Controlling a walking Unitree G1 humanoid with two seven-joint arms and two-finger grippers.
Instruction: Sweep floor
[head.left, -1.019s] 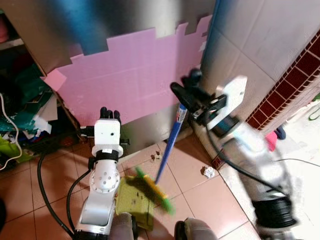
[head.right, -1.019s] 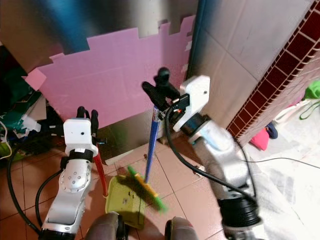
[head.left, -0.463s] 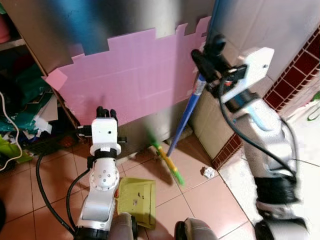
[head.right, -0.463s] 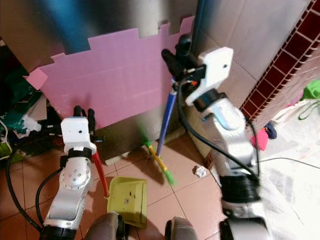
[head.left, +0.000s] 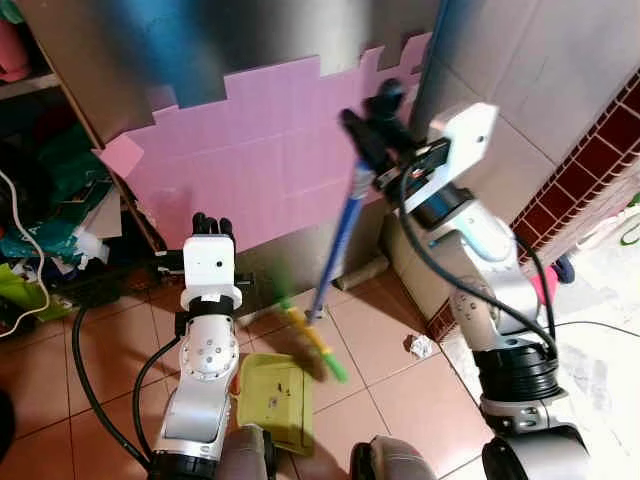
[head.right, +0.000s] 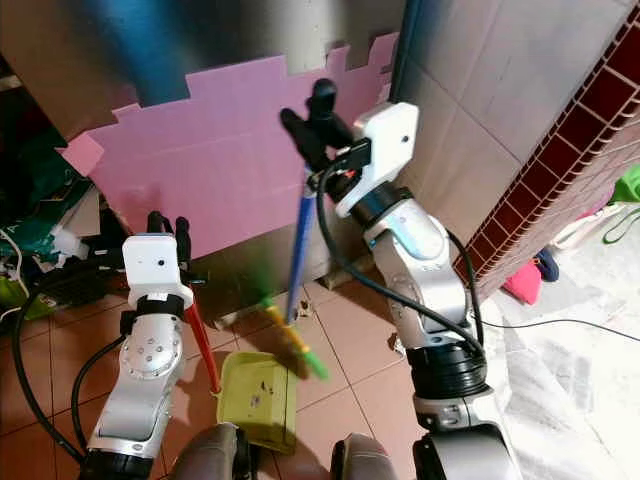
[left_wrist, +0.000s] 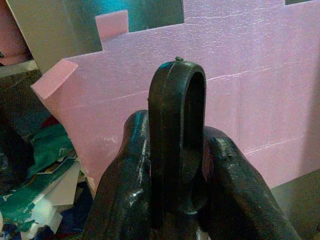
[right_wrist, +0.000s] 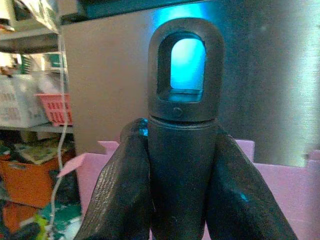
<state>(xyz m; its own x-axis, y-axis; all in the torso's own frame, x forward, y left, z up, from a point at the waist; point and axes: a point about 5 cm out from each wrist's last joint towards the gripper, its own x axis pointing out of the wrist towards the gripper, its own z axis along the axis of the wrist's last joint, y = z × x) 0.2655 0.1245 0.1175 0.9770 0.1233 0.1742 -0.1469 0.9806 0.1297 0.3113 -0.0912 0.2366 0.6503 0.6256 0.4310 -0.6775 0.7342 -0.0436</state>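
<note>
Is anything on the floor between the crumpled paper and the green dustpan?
Yes. The broom's green bristles sit on the tiles between the crumpled paper and the dustpan. The right hand holds that broom; the left hand holds the dustpan's red handle.

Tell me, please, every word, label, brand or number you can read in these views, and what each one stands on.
None can be read.
Broom, dustpan, pink sheet: no lettering shows.
Papers on the cluttered shelf: any print is too small and blurred.
</note>
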